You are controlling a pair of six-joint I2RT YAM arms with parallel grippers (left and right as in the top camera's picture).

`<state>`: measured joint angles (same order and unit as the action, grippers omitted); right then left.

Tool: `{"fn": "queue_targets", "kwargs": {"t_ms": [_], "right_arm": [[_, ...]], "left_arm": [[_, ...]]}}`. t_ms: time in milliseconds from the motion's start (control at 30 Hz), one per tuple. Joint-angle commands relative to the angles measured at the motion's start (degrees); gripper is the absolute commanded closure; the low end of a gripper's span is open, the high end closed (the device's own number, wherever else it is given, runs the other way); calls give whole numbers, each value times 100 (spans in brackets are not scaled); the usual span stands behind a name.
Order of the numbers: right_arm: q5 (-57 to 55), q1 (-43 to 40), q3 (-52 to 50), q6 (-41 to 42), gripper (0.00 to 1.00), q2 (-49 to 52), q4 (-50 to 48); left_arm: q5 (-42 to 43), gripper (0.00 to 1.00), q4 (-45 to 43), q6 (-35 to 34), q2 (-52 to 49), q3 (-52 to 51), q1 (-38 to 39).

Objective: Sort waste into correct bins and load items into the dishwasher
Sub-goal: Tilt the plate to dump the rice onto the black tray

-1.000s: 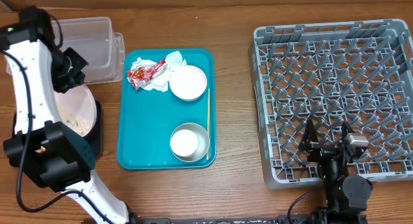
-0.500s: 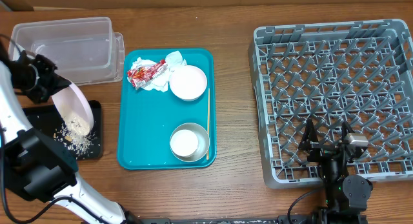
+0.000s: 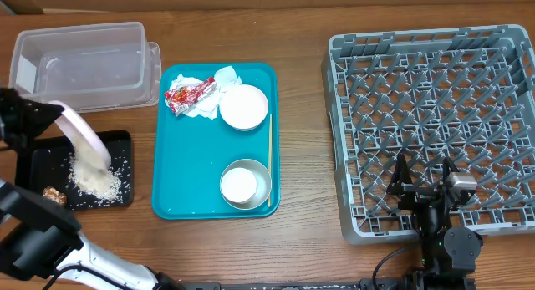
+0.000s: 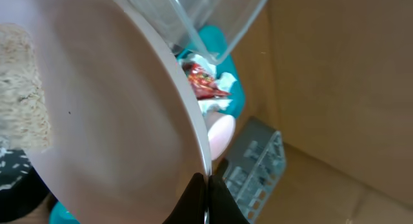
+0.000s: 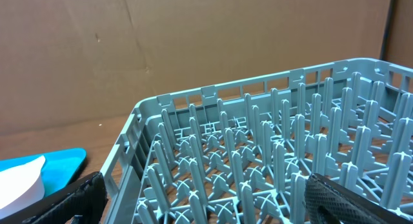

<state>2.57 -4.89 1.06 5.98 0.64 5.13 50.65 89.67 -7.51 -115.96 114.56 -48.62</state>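
Note:
My left gripper (image 3: 25, 123) is shut on the rim of the white dinner plate (image 3: 81, 133) and holds it steeply tilted over the black tray (image 3: 121, 139). White rice (image 3: 90, 177) lies heaped on that tray, with a brown bit (image 3: 54, 192) beside it. In the left wrist view the fingers (image 4: 206, 198) pinch the plate (image 4: 110, 121), with rice (image 4: 22, 88) still on it. The red-and-white wrapper (image 3: 188, 93), napkins (image 3: 226, 76), a white bowl (image 3: 244, 106), a steel-sided bowl (image 3: 242, 183) and a chopstick (image 3: 269, 156) lie on the teal tray (image 3: 192, 165). My right gripper (image 3: 422, 183) is open over the grey dish rack (image 3: 435, 98).
The clear tub (image 3: 84, 60) stands behind the black tray, close to the left arm. In the right wrist view the rack's pegs (image 5: 258, 153) fill the space between the open fingers (image 5: 213, 204). Bare wooden table lies between the teal tray and the rack.
The left gripper has moved left with the plate and tipped it steeper. Rice has slid off the plate onto the black tray. The right arm has not moved.

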Motion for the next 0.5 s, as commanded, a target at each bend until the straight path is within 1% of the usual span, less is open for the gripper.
{"fn": "queue_targets", "kwargs": {"t_ms": [0, 33, 100, 200, 267, 333, 467], "right_arm": [[2, -22, -61, -2, 0, -48, -50], [4, -22, -61, -2, 0, -48, -48], [4, -22, -61, -2, 0, -48, -48], [4, -22, -61, -2, 0, -48, -50], [2, -22, -61, -2, 0, -48, -50], [2, -22, -61, -2, 0, -48, -50], [2, -22, -61, -2, 0, -48, -50]], "left_arm": [[907, 96, 249, 866, -50, 149, -385], [752, 96, 197, 1115, -50, 149, -573], [688, 96, 302, 1102, -50, 146, -776], [997, 96, 470, 1443, -50, 146, -1027], [1056, 96, 562, 1467, -50, 144, -1139], [1331, 96, 717, 1773, -50, 144, -1233], [1349, 96, 702, 1886, -50, 142, -1250]]}}
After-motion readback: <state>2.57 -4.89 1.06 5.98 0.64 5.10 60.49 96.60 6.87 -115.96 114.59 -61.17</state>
